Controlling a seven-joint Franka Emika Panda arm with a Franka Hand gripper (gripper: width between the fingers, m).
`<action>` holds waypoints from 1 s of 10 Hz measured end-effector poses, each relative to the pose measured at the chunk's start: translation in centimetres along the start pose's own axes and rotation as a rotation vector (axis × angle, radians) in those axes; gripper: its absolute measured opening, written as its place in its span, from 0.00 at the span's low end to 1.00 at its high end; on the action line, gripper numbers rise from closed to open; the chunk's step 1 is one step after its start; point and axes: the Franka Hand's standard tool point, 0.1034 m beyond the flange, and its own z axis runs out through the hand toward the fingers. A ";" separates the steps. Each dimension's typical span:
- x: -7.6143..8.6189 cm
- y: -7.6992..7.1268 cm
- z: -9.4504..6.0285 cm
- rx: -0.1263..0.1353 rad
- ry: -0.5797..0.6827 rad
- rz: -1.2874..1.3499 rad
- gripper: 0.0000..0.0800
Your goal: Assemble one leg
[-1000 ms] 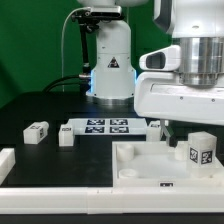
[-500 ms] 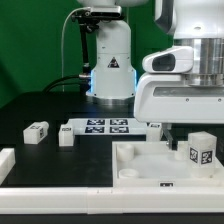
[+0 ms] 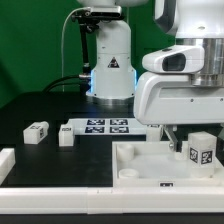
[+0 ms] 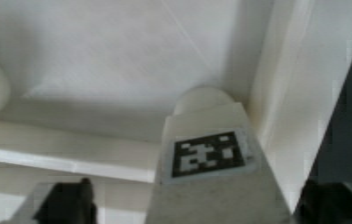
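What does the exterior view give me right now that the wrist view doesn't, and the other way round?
Only the exterior view shows the wider table: two loose legs on the dark surface toward its left, the marker board behind them, and the arm's base. Only the wrist view shows a close look down past the gripper, its dark fingers at the frame edge, onto the panel's inner wall. Both show the tagged leg standing in the white panel under the arm. The jaws are open.
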 end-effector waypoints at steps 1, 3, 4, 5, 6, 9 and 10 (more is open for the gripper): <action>0.0 0.0 0.0 0.000 0.000 0.000 0.45; 0.0 0.0 0.0 0.000 -0.001 0.020 0.37; 0.0 0.0 0.1 0.001 -0.001 0.034 0.37; 0.0 -0.1 0.1 0.003 -0.001 0.145 0.37; -0.1 -0.3 0.1 0.002 -0.001 0.318 0.37; -0.1 -1.0 0.1 -0.005 0.002 0.788 0.37; -0.1 -1.0 0.1 -0.012 0.004 0.900 0.37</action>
